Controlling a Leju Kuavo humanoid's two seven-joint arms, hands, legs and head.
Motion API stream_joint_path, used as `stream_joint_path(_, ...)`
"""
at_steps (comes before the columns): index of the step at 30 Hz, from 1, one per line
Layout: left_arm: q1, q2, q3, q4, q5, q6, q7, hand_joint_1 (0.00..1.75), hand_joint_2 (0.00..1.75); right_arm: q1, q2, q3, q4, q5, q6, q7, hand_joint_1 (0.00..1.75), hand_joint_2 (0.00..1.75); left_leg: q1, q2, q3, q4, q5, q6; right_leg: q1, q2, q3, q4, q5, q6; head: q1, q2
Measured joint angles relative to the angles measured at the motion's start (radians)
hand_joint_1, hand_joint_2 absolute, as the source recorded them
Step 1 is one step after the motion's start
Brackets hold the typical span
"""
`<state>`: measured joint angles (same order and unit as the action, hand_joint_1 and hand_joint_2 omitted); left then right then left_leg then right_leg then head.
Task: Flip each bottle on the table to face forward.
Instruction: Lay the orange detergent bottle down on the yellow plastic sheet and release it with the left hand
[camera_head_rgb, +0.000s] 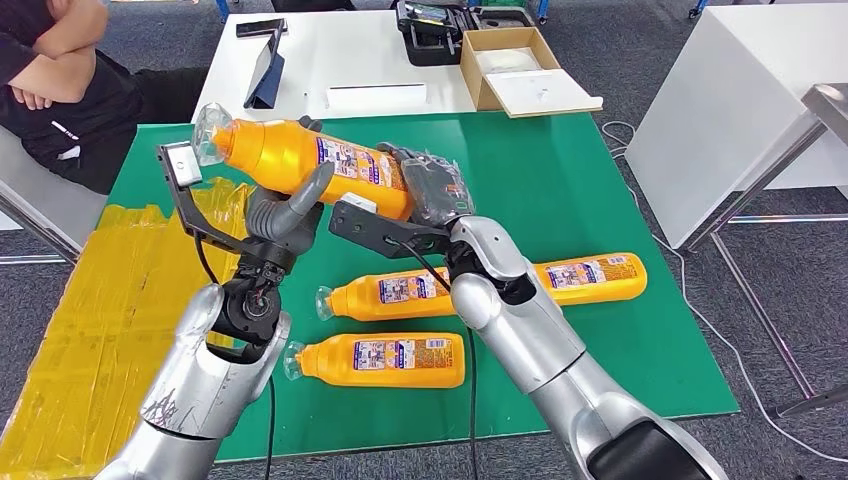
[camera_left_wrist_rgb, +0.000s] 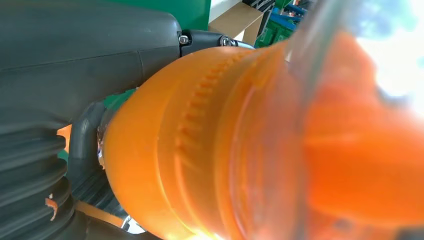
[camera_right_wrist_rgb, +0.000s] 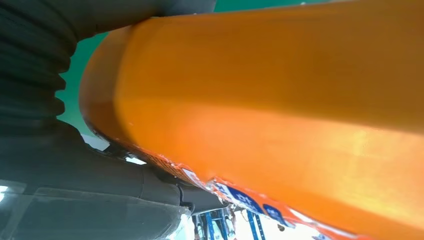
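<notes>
The lifted bottle (camera_head_rgb: 300, 158) is glossy orange plastic with a clear plastic cap and a printed paper-like label. Both hands, left hand (camera_head_rgb: 285, 215) and right hand (camera_head_rgb: 435, 195), have matt grey ribbed covers. The arms (camera_head_rgb: 540, 340) are brushed silver metal, scuffed. The surface (camera_head_rgb: 600, 180) under the bottle is matt green; beside it lies crinkled yellow sheeting (camera_head_rgb: 90, 310).

Light: bright, even | shadows: soft | wrist views: blurred close-up, glare
</notes>
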<state>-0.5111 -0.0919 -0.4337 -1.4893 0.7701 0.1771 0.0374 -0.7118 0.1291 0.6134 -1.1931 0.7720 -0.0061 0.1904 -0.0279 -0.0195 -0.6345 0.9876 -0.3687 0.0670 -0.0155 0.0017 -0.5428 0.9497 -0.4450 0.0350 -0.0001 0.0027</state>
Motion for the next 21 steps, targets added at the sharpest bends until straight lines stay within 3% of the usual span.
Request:
stream_joint_path(5, -0.001, 0.000, -0.011, 0.004, 0.000, 0.011, -0.004, 0.06, 1.75, -0.002, 0.002, 0.000, 0.016, -0.006, -0.003, 0.000, 1.75, 1.75, 0.000, 0.000, 0.000, 0.000, 0.000, 0.000, 0.000, 0.000, 0.000, 0.000, 0.000, 0.000, 0.000, 0.000)
stream_joint_path(9, -0.005, -0.001, -0.020, 0.008, -0.012, 0.039, -0.026, 1.68, 1.75, -0.006, 0.009, 0.000, 0.030, -0.025, -0.004, -0.002, 1.75, 1.75, 0.000, 0.000, 0.000, 0.000, 0.000, 0.000, 0.000, 0.000, 0.000, 0.000, 0.000, 0.000, 0.000, 0.000)
stream_joint_path(10, -0.006, -0.002, -0.023, 0.009, -0.018, 0.049, -0.036, 1.75, 1.75, -0.006, 0.011, 0.000, 0.034, -0.031, -0.004, -0.004, 1.75, 1.75, 0.000, 0.000, 0.000, 0.000, 0.000, 0.000, 0.000, 0.000, 0.000, 0.000, 0.000, 0.000, 0.000, 0.000)
stream_joint_path(21, -0.002, -0.019, -0.031, 0.011, -0.074, 0.129, -0.096, 1.75, 1.75, -0.001, 0.036, 0.010, 0.067, -0.109, -0.008, -0.012, 1.75, 1.75, 0.000, 0.000, 0.000, 0.000, 0.000, 0.000, 0.000, 0.000, 0.000, 0.000, 0.000, 0.000, 0.000, 0.000)
